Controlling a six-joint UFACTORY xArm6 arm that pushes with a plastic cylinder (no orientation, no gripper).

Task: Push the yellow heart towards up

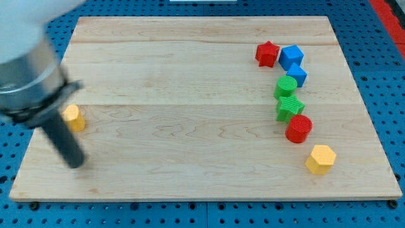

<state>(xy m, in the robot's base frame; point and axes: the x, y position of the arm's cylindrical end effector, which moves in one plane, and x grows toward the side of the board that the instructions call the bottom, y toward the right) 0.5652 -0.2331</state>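
Observation:
A small yellow block (74, 117), likely the yellow heart, lies near the left edge of the wooden board (190, 95); its shape is partly hidden by the arm. My tip (76, 162) rests on the board just below the yellow block, a short gap apart from it. The dark rod slants up to the view's left into the blurred arm body (28, 69).
At the view's right stands a column of blocks: a red star (267, 54), two blue blocks (292, 57) (297, 75), a green cylinder (286, 86), a green star (290, 107), a red cylinder (299, 128), a yellow hexagon (320, 158).

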